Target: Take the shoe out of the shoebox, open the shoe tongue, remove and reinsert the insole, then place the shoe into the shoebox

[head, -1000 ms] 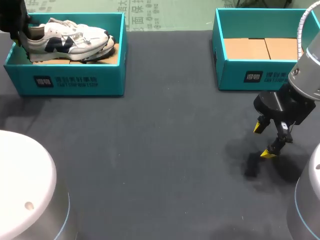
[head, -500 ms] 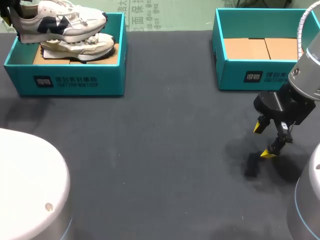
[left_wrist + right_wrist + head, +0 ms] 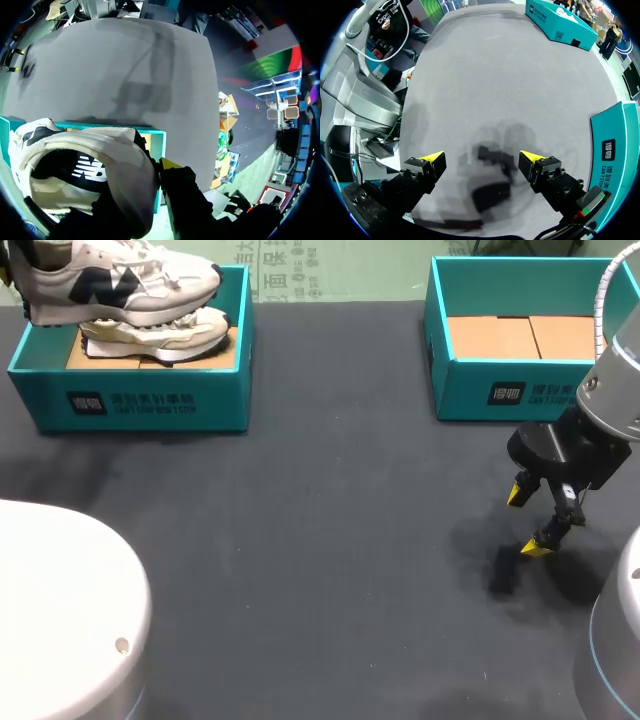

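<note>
White-and-navy mesh sneaker [image 3: 120, 280] is held by its heel in the left claw [image 3: 155, 171], raised over the teal cardboard shoebox [image 3: 140, 405] at the far-left corner of the dark desk [image 3: 330, 540], w/ a second sneaker [image 3: 155, 335] inside. Right claw [image 3: 530, 522] is spread wide, nothing betw. its fingers.

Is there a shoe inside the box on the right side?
No, the right shoebox shows only brown cardboard inside; the lifted shoe hangs over the left shoebox.

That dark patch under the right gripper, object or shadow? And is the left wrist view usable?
Head view: soft-edged shadow on the table beside the right gripper, no object. Right wrist view: same soft shadows, nothing solid. Left wrist view: shoe fills the foreground.
</note>
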Tool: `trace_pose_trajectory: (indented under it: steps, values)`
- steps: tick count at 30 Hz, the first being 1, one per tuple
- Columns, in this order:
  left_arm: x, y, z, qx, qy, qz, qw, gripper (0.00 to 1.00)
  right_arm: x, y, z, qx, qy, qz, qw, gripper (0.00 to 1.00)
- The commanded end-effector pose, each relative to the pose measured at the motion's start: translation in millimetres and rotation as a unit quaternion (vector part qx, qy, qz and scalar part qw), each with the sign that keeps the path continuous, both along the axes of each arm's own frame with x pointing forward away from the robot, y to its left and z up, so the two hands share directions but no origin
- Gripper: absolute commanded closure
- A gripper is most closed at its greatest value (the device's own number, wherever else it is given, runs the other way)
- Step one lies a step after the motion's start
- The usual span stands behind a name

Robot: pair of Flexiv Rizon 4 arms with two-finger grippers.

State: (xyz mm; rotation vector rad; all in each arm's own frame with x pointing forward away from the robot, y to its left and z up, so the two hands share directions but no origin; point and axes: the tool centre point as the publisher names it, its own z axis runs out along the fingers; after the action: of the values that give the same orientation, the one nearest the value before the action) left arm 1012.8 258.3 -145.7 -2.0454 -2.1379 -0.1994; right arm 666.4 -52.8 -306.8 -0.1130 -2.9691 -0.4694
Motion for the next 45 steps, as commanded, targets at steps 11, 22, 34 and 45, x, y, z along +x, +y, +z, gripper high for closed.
trace_pose_trajectory:
  steps: [11,22,34,45]
  values:
    - [-21.4,-1,0,-0.021,-0.008,-0.011,1.0,1.0,-1.0,0,0,0.0,-0.001,0.0,1.0,0.0]
    - [-130.4,-54,17,-0.043,-0.012,-0.053,0.998,1.0,-1.0,0,0,0.0,-0.001,0.0,1.0,0.0]
    - [-199.5,-106,-4,-0.044,0.025,-0.053,0.997,1.0,-1.0,0,0,0.0,-0.001,0.0,1.0,0.0]
    - [-199.5,-106,-4,-0.044,0.025,-0.053,0.997,1.0,-1.0,0,0,0.0,-0.001,0.0,1.0,0.0]
